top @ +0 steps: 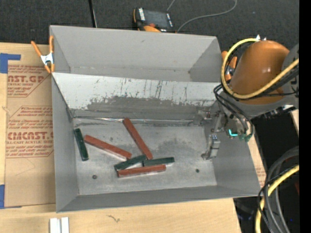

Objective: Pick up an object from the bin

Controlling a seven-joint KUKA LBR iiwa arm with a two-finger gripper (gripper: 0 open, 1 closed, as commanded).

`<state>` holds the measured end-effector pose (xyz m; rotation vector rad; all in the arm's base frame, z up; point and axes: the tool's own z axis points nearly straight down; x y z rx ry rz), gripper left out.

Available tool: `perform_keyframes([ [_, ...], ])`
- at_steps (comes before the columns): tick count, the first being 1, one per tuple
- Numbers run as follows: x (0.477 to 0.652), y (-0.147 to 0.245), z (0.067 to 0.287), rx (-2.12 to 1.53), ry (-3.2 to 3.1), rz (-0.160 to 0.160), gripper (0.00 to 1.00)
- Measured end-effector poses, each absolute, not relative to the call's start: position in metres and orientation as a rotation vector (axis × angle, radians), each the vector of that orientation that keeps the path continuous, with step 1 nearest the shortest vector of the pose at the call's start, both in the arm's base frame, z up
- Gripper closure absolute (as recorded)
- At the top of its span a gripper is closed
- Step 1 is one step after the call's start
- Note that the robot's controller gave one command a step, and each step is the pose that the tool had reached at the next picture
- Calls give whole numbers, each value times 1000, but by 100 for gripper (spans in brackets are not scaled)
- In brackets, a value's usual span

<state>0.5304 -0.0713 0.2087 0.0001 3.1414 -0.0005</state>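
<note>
In the scuffed grey metal bin (160, 178), flat red-brown and dark green bars (137, 138) lie crossed. The hand (211, 149) hangs near its right wall; whether it is open or closed is unclear.

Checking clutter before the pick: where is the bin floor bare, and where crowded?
Bare: the floor between the diagonal red stick and the gripper near the right wall, and the back strip above the sticks. Crowded: left-centre, from the lone green stick to the crossed red and green heap.

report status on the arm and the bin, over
Gripper at right side of bin, above bare floor. Nearest: green stick and red stick beside it, leftward. Nothing in between.
</note>
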Motion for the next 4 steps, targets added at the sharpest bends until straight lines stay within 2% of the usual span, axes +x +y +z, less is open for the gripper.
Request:
perform_keyframes([
  [1,500,-29,125,-82,3150,5,0],
  [2,493,16,67,-129,3141,4,0],
  [3,494,13,70,-123,3140,1,100],
  [4,497,31,201,28,3133,3,100],
])
